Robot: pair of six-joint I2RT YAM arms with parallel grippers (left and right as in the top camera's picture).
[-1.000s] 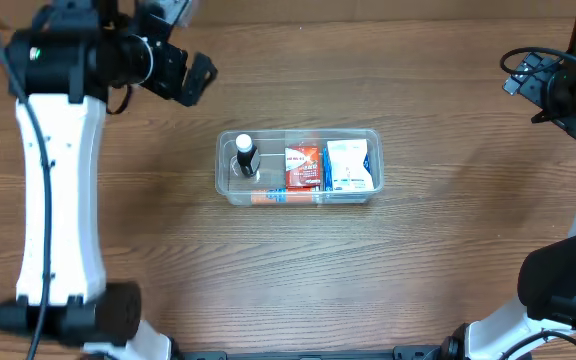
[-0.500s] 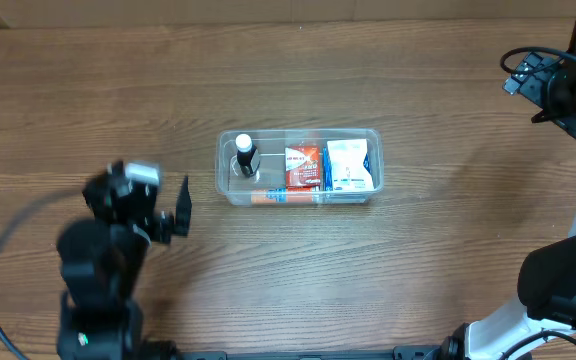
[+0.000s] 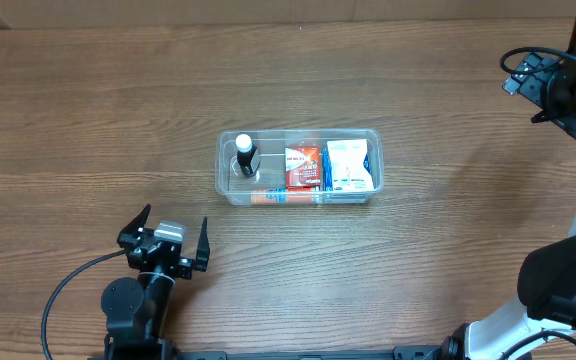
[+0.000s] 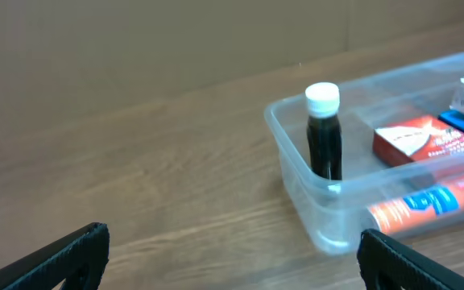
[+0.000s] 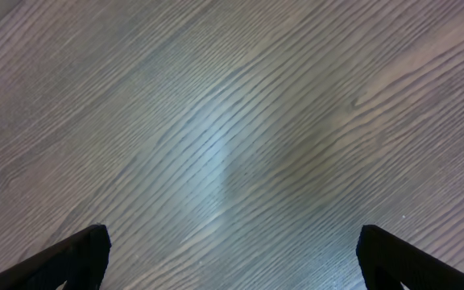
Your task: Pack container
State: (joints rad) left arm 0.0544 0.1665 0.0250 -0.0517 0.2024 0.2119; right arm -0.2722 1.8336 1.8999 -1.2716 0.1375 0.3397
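Note:
The clear plastic container [image 3: 226, 185] sits mid-table. It holds an upright dark bottle with a white cap [image 3: 245, 155], a red box [image 3: 301, 166], a white and blue box [image 3: 349, 165] and an orange tube [image 3: 286, 198] along its near wall. My left gripper [image 3: 168, 236] is open and empty, low at the front left, well apart from the container. The left wrist view shows the container [image 4: 296, 173], the bottle [image 4: 325, 133], red box [image 4: 417, 138] and tube [image 4: 429, 203] ahead of the open fingers [image 4: 232, 258]. My right gripper [image 5: 232, 258] is open over bare wood at the far right.
The wooden table [image 3: 418, 270] runs to a back edge at the top of the overhead view. The right arm and its cables [image 3: 558, 90] stand at the far right. The left arm's base and cable [image 3: 133, 305] are at the front left.
My left arm has swung from the far left corner down to the front left and now rests low, with its gripper open. The container and the right arm have not moved.

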